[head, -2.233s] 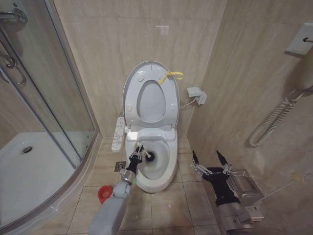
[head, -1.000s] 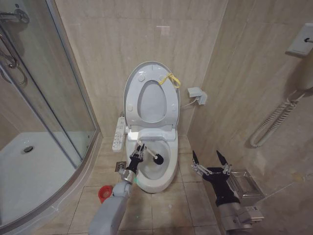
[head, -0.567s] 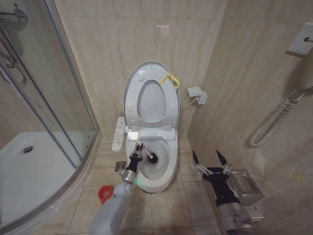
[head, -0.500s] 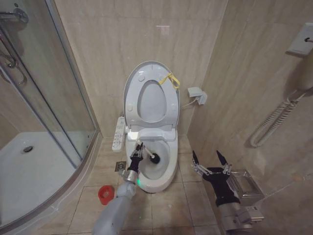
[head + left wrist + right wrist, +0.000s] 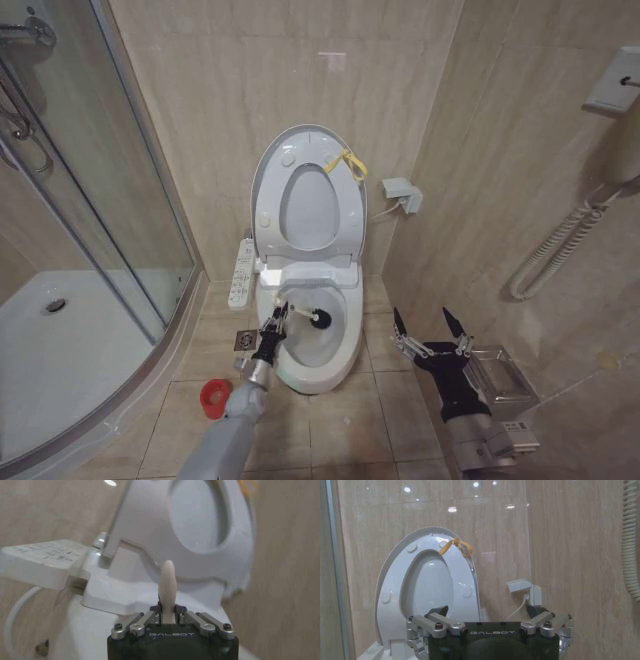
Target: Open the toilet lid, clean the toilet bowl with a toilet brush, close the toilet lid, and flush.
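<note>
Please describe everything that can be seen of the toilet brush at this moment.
The toilet brush has a thin, pale, plastic-looking stick handle and a small dark round bristle head. The left gripper is shut on the handle near its blunt free end, which pokes out past the fingers in the left wrist view. The brush lies slanted, its head down inside the toilet bowl, toward the back of the basin. Whether the bristles touch the ceramic cannot be told.

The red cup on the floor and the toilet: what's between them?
In the head view, the left arm's forearm crosses the tiled floor between the red cup and the toilet bowl, reaching up to the left gripper holding the toilet brush.
</note>
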`<state>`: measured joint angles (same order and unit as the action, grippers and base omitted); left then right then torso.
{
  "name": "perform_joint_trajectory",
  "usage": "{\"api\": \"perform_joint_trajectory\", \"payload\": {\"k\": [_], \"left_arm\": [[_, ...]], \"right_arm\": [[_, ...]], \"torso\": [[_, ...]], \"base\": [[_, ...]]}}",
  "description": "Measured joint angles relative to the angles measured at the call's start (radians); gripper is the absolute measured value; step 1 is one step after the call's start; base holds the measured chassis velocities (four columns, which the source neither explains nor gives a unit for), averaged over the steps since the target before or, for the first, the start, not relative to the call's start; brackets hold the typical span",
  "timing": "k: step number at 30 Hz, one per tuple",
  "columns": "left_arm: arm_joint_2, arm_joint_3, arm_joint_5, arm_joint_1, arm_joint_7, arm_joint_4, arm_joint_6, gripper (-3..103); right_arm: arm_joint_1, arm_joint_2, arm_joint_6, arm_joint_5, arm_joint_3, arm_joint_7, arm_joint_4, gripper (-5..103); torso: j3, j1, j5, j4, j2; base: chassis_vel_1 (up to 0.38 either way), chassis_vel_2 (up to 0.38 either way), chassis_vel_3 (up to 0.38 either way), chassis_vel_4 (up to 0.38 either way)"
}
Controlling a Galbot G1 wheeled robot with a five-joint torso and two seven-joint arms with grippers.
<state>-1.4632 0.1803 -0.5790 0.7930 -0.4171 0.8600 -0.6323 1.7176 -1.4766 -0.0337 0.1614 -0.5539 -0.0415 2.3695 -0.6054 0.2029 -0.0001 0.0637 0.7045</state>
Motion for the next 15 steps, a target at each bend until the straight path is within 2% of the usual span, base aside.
{"api": "perform_joint_trajectory", "payload": {"k": [1, 3, 5, 9, 10, 12, 13, 14, 15], "left_arm": [[0.000, 0.000, 0.000, 0.000, 0.000, 0.000, 0.000, 18], [-0.004, 0.011, 0.073, -0.009, 0.001, -0.016, -0.010, 18], [-0.007, 0.011, 0.072, -0.015, 0.001, -0.019, -0.012, 18], [-0.026, -0.023, -0.106, -0.018, 0.001, 0.018, 0.029, 18], [-0.026, -0.023, -0.106, -0.018, 0.001, 0.018, 0.029, 18], [-0.032, -0.043, -0.252, -0.011, -0.007, 0.062, 0.064, 18], [-0.032, -0.043, -0.252, -0.011, -0.007, 0.062, 0.064, 18], [-0.032, -0.048, -0.306, -0.006, -0.015, 0.081, 0.077, 18], [-0.030, -0.049, -0.325, -0.006, -0.022, 0.085, 0.081, 18]], "right_arm": [[0.000, 0.000, 0.000, 0.000, 0.000, 0.000, 0.000, 100], [0.000, 0.000, 0.000, 0.000, 0.000, 0.000, 0.000, 100], [0.000, 0.000, 0.000, 0.000, 0.000, 0.000, 0.000, 100], [0.000, 0.000, 0.000, 0.000, 0.000, 0.000, 0.000, 100], [0.000, 0.000, 0.000, 0.000, 0.000, 0.000, 0.000, 100], [0.000, 0.000, 0.000, 0.000, 0.000, 0.000, 0.000, 100], [0.000, 0.000, 0.000, 0.000, 0.000, 0.000, 0.000, 100], [0.000, 0.000, 0.000, 0.000, 0.000, 0.000, 0.000, 100], [0.000, 0.000, 0.000, 0.000, 0.000, 0.000, 0.000, 100]], "torso": [[0.000, 0.000, 0.0000, 0.0000, 0.000], [0.000, 0.000, 0.0001, 0.0001, 0.000], [0.000, 0.000, 0.0001, 0.0005, 0.000], [0.000, 0.000, 0.0001, 0.0005, 0.000], [0.000, 0.000, 0.0001, 0.0005, 0.000], [0.000, 0.000, 0.0001, 0.0007, 0.000], [0.000, 0.000, 0.0001, 0.0007, 0.000], [0.000, 0.000, 0.0001, 0.0006, 0.000], [0.000, 0.000, 0.0001, 0.0006, 0.000]], "base": [[0.000, 0.000, 0.000, 0.000], [0.000, 0.000, 0.000, 0.000], [0.000, 0.000, 0.000, 0.000], [0.000, 0.000, 0.000, 0.000], [0.000, 0.000, 0.000, 0.000], [0.000, 0.000, 0.000, 0.000], [0.000, 0.000, 0.000, 0.000], [0.000, 0.000, 0.000, 0.000], [0.000, 0.000, 0.000, 0.000]]}}
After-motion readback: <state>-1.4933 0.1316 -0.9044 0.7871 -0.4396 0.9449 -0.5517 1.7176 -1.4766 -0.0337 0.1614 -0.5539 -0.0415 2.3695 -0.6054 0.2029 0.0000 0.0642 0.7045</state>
